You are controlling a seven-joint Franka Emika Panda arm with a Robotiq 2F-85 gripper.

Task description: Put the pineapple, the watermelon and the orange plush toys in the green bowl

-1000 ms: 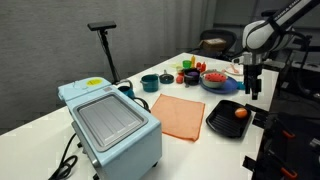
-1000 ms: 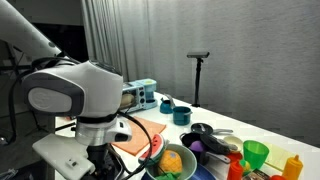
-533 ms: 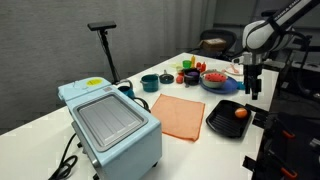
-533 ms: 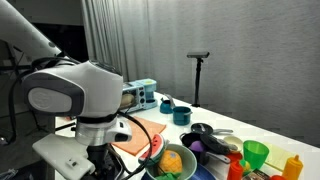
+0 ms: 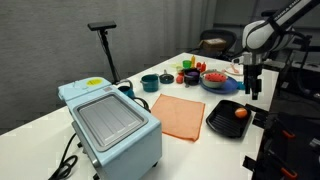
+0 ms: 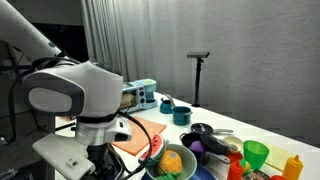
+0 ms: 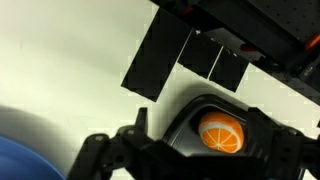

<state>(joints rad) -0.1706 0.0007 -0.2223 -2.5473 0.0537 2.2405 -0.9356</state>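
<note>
The orange [image 5: 240,112] is a small orange ball lying in a black pan [image 5: 222,120] at the table's right edge. In the wrist view the orange [image 7: 220,134] sits in the pan [image 7: 186,118] right below my gripper [image 7: 203,125]. The gripper [image 5: 250,86] hangs open and empty a little above the pan. The green bowl [image 5: 222,80] stands on a blue plate [image 5: 206,85] behind the pan. It holds the red watermelon [image 5: 213,74]. In an exterior view the yellow-orange pineapple [image 6: 172,160] and the watermelon [image 6: 155,147] lie in the bowl [image 6: 187,172].
A light blue toaster oven [image 5: 110,122] stands at the front left, with an orange cloth [image 5: 178,115] beside it. Dark teal cups [image 5: 149,83] and small items stand at the back. A green cup [image 6: 256,153] and bottles crowd the far corner.
</note>
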